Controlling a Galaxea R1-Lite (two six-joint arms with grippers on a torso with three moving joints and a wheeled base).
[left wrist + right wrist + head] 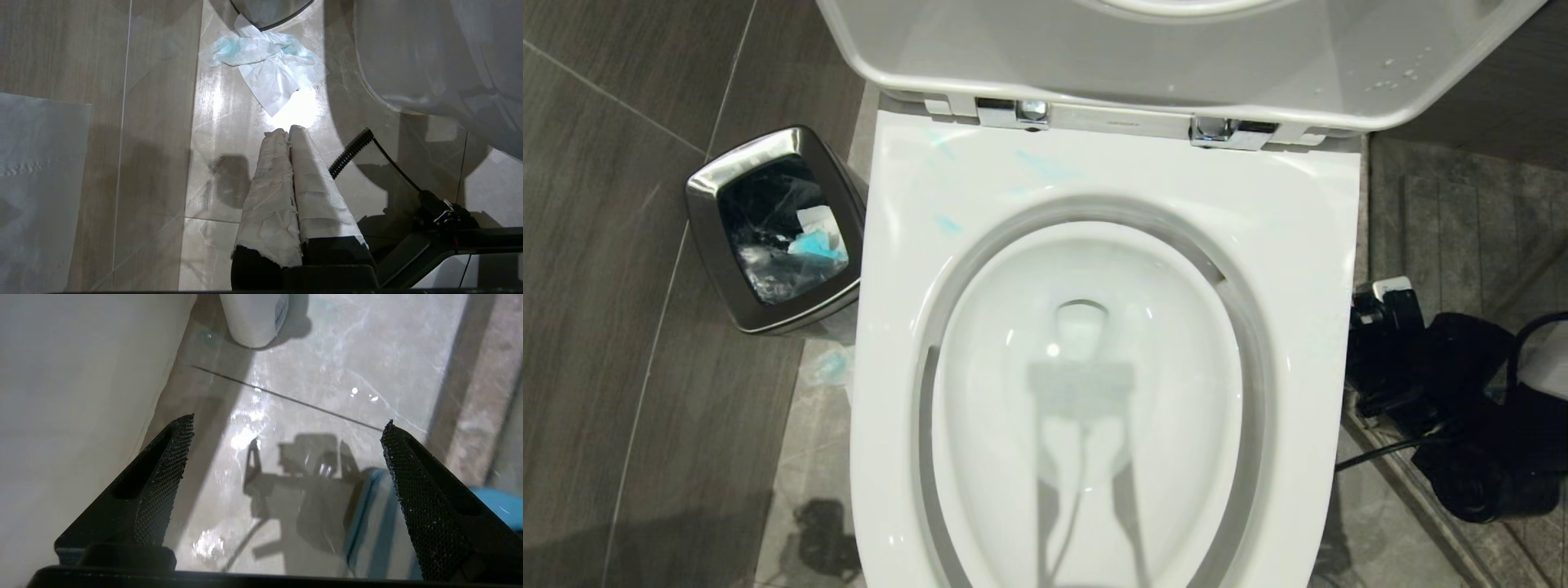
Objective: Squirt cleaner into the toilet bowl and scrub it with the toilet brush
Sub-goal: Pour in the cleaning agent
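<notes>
One toilet bowl (pixel 1307 269), one steel waste bin (pixel 776 233) (liner inside), two chrome hinges (pixel 1013 112), one crumpled tissue (pixel 269 67).

Waste bin (pixel 776 233) left of toilet bowl (pixel 1282 269)

Grey tiled floor (pixel 613 269) under toilet bowl (pixel 1307 245), steel bin (pixel 707 192), crumpled tissue (pixel 269 65).

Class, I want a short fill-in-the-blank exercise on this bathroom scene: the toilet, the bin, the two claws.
1. The toilet bowl has its lid standing ____.
2. The steel waste bin stands on the robot's ____ side of the toilet.
3. The right claw hangs over the floor with its fingers ____.
4. The left claw has wrapped fingers pressed ____.

Missing words: up; left; open; together
</notes>
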